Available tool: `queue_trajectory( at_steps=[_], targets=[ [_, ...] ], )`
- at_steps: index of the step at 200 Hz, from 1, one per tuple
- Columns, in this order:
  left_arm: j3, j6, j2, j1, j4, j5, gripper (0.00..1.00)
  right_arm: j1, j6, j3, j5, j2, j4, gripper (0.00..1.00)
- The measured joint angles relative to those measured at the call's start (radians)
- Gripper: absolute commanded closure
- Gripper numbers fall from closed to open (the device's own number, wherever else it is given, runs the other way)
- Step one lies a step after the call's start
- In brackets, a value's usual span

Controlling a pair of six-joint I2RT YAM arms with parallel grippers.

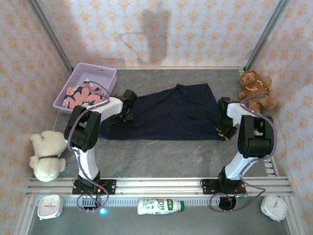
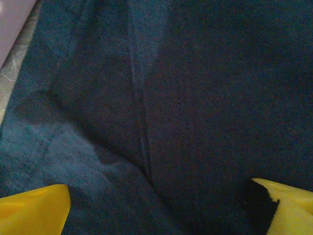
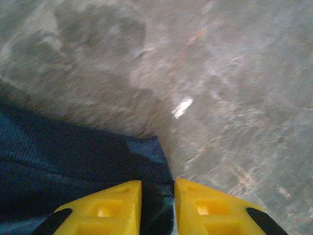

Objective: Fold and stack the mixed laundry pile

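The lavender lattice basket [image 1: 100, 73] sits at ten o'clock on the grey table [image 1: 171, 156]. It holds the salmon-pink shark-print garment [image 1: 80, 95], bunched toward the basket's near side. The navy garment [image 1: 166, 117] lies spread out at the table's centre, outside the basket. The left gripper [image 2: 156, 205] hangs over the cloth's nine o'clock edge, jaws spread wide and holding nothing. The right gripper [image 3: 157, 196] is at the four o'clock corner, its fingers drawn narrow and pinching that corner of navy fabric.

Overhead view evenly lit; soft shadows on the back wall [image 1: 156, 29]. Left wrist view dim, grainy. Right wrist view motion-blurred, one glare spot on the counter [image 3: 182, 107].
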Motion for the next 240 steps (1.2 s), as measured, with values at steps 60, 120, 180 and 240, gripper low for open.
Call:
queue_trajectory(
  at_steps=[60, 120, 180, 240],
  targets=[
    [-0.108, -0.023, -0.142, -0.016, -0.091, -0.002, 0.07, -0.024, -0.02, 0.058, -0.025, -0.063, -0.037, 0.71],
    [0.017, -0.003, -0.183, -0.157, -0.055, 0.076, 0.49, 0.203, 0.0, 0.149, -0.236, -0.082, 0.085, 0.7],
    [-0.085, -0.052, -0.116, -0.235, 0.026, 0.158, 0.47, 0.231, 0.093, 0.133, -0.254, 0.087, 0.151, 0.72],
    [-0.201, -0.118, -0.158, -0.245, 0.065, 0.158, 0.42, 0.23, 0.122, -0.002, -0.225, -0.033, 0.148, 0.71]
  ],
)
